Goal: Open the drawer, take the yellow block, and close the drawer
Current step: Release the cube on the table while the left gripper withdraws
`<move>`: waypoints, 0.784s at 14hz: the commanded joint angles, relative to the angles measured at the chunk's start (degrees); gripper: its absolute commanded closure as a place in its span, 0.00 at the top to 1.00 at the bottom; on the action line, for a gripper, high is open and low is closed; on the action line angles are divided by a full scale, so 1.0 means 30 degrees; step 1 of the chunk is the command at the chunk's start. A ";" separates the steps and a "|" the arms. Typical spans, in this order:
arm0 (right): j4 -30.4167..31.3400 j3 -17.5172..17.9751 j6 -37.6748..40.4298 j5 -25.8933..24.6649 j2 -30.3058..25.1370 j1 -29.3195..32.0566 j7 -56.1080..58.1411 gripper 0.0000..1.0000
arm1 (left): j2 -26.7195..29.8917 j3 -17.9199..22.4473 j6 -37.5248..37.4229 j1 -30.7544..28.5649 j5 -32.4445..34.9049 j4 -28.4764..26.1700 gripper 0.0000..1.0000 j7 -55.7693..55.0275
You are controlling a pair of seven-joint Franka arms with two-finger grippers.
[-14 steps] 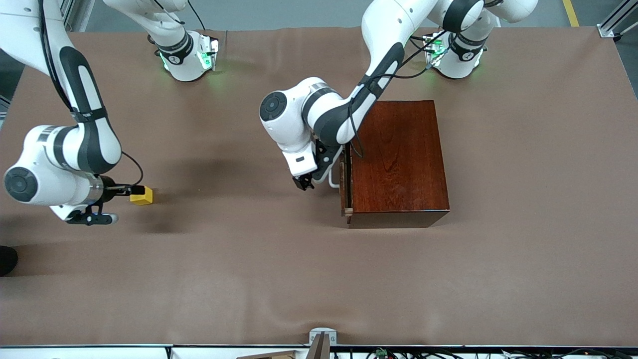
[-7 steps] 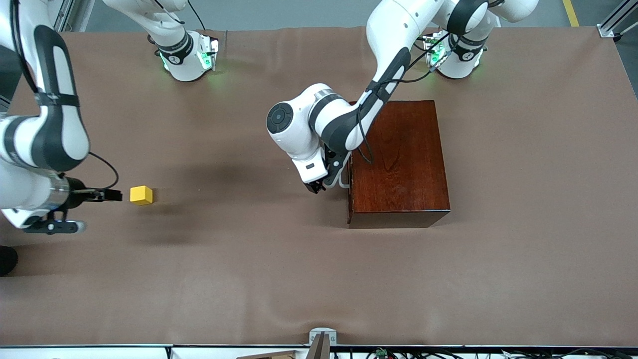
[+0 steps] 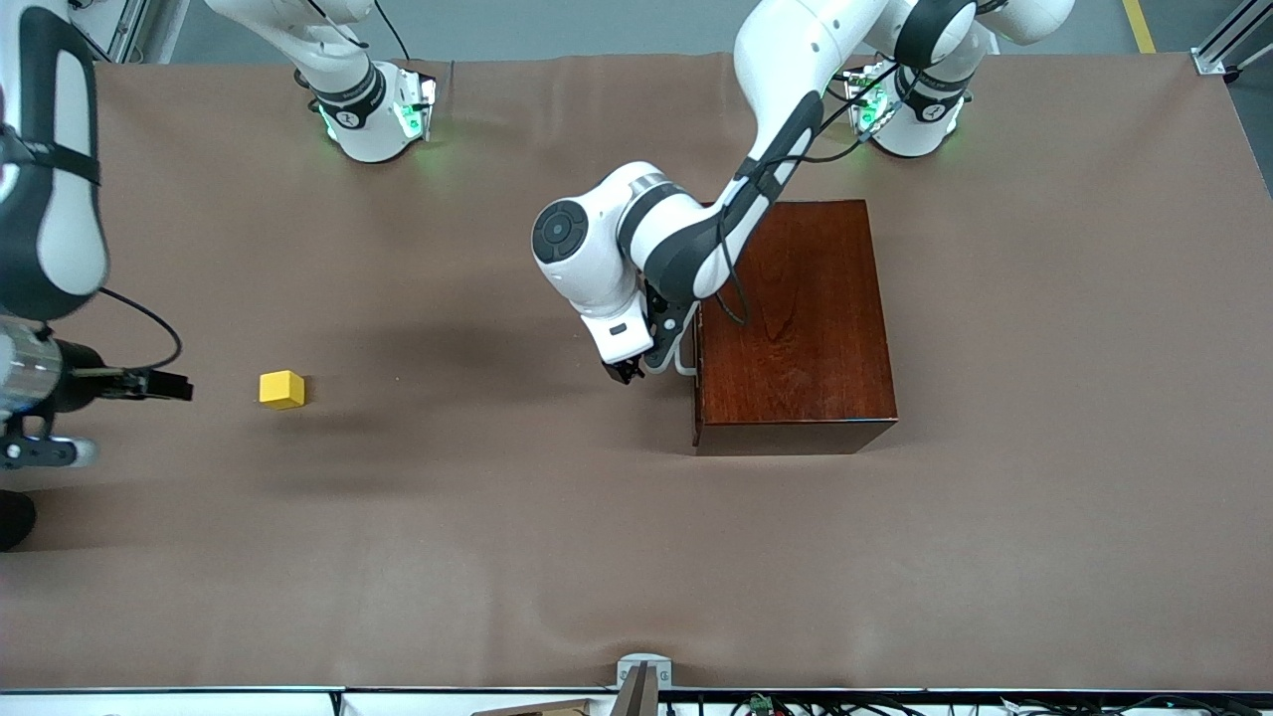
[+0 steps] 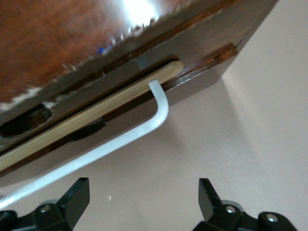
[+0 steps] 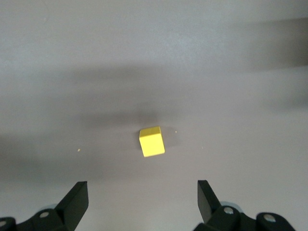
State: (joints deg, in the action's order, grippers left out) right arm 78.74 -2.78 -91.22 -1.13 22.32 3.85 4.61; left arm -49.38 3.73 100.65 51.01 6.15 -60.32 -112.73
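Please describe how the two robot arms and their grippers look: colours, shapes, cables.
Both arms are glossy white with rounded black joint sections and thin black cables. Their bases glow green. The left gripper and the right gripper have short black fingers with small screws.

A brown-covered bench (image 3: 557,557) carries two things, well apart: the yellow block (image 3: 281,389) toward the right arm's end, and a reddish-brown wooden box (image 3: 796,328), its drawer seemingly shut.

White handle (image 4: 120,139) before spread end effector (image 4: 144,202)
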 commanded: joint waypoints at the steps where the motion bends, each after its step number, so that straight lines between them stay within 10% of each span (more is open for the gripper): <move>1: -0.1484 0.0137 0.2359 -0.0036 -0.0289 0.0034 0.0075 1.00 | 0.1896 -0.0159 -0.0152 -0.0888 -0.1022 -0.0256 1.00 0.0308; 11: -0.3653 -0.0039 0.5559 -0.0357 -0.1843 -0.0757 0.0046 1.00 | 0.8020 0.0193 -0.2141 -0.4723 -0.0935 -0.0959 1.00 1.0114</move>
State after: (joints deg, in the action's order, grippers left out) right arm 69.75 -2.37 -76.69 -1.17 17.27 1.92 4.60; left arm -29.32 4.64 95.90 38.59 4.29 -60.23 -87.42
